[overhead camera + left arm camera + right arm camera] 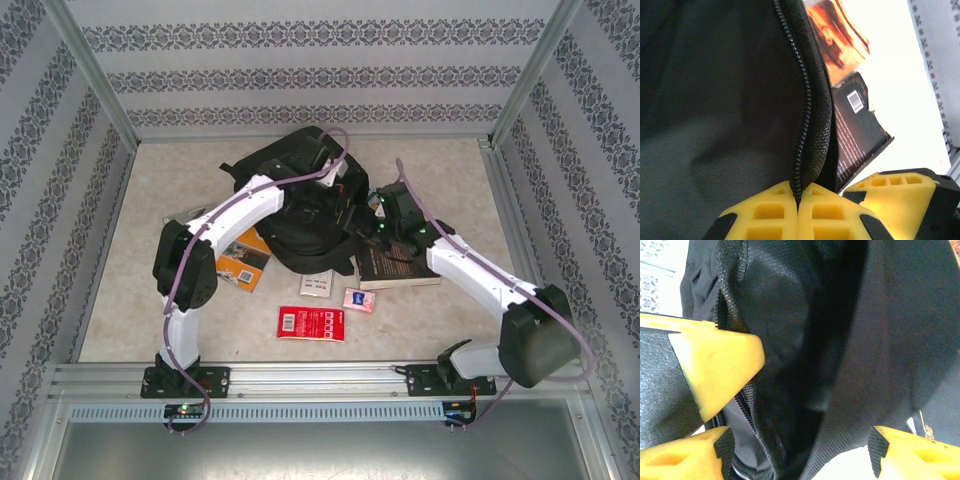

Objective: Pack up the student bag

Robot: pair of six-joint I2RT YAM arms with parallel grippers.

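Note:
The student bag [300,205], a big black fabric backpack, lies mid-table. My left gripper [328,170] reaches over its top. In the left wrist view the gripper [799,197] is shut on the bag's zipper edge [802,115], with the zipper teeth pinched between the yellow fingers. My right gripper [385,218] is at the bag's right side. In the right wrist view this gripper [802,455] stands open, its pads wide apart, and black bag fabric [840,340] hangs between them without touching either pad. A yellow finger of the left gripper [715,367] shows close by.
A dark-covered book [398,268] lies right of the bag, under the right arm. An orange book [245,255] lies to the bag's left. A white card [316,285], a small pink item [358,299] and a red packet [311,323] lie in front.

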